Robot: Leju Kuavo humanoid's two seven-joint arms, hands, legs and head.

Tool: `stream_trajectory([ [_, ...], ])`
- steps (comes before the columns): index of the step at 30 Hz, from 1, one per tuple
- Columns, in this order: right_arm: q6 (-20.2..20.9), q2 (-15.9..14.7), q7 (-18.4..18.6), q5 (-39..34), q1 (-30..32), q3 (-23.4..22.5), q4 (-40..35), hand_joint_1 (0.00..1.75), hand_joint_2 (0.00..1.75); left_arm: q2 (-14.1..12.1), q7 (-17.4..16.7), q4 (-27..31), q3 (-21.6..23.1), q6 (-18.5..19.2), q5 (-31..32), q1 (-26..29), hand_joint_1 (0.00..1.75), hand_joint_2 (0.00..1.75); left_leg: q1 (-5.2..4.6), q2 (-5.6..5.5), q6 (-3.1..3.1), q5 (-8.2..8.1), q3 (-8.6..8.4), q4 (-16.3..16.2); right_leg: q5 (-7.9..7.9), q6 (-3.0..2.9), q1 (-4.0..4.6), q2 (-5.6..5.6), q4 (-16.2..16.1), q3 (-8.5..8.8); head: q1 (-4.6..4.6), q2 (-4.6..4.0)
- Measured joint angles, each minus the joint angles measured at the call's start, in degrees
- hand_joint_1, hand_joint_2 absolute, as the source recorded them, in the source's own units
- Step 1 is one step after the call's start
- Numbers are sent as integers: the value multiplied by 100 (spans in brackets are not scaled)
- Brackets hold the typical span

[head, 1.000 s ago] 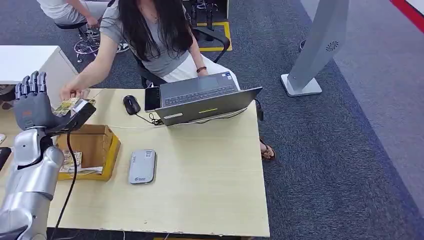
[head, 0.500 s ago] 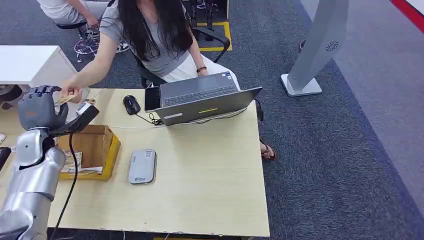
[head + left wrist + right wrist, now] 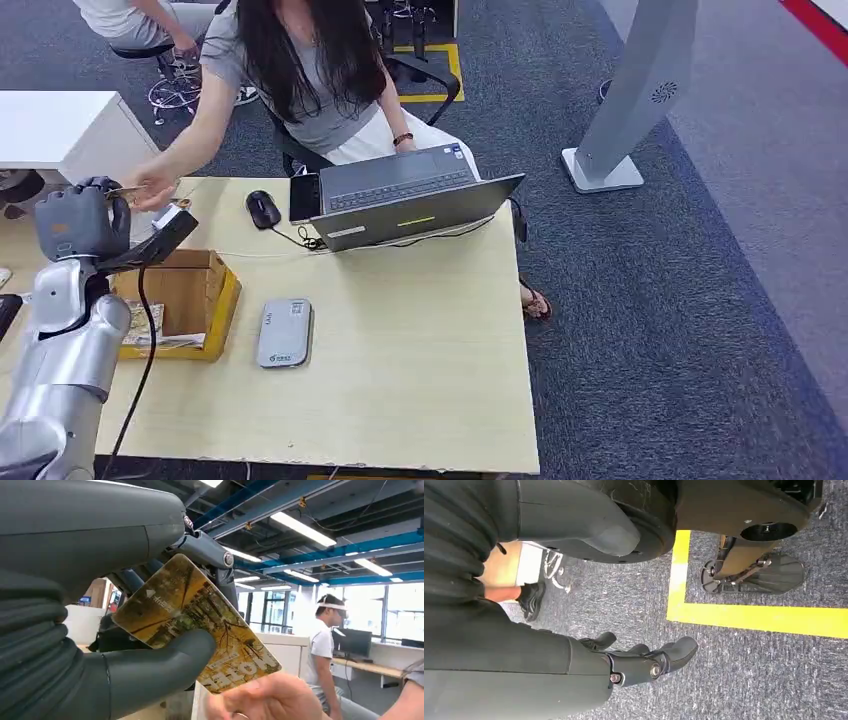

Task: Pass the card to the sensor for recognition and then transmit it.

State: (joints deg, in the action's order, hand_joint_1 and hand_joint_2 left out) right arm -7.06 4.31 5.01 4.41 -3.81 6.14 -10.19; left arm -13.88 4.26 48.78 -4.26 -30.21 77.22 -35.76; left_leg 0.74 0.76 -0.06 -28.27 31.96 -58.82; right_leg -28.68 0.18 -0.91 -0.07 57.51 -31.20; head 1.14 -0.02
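A yellow-brown printed card (image 3: 195,630) is pinched between the thumb (image 3: 155,667) and the dark fingers of my left hand (image 3: 82,218), raised over the table's far left corner. In the head view the card (image 3: 125,192) shows as a thin sliver at the hand's top. A seated person's hand (image 3: 152,184) reaches across and still touches the card's free end; their fingertips (image 3: 270,700) are on it. The grey sensor pad (image 3: 284,332) lies flat on the table, to the right of the box. My right hand (image 3: 649,662) hangs over the floor, holding nothing.
An open cardboard box (image 3: 222,300) with more cards inside sits just below my left hand. A laptop (image 3: 410,200), a mouse (image 3: 263,208) and a phone (image 3: 304,197) line the table's far edge. Another person sits at the back left.
My left hand's fingers, upright and spread a second ago, have curled down over the card that the person brought to it. The person's hand has stayed at the card.
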Motion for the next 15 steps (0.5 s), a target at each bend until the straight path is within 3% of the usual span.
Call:
stream_trajectory([
  [6,0,7,0,-4,3,-11,0,0,175,72,170,0,28,13,-275,65,175,175,0,0,0,0,-1,0,0,0,0,1,0,0,0,0],
  [15,-7,9,0,-11,3,-37,0,0,175,271,210,551,94,81,-426,461,175,175,0,3,0,0,0,0,0,0,0,2,0,-2,0,0],
])
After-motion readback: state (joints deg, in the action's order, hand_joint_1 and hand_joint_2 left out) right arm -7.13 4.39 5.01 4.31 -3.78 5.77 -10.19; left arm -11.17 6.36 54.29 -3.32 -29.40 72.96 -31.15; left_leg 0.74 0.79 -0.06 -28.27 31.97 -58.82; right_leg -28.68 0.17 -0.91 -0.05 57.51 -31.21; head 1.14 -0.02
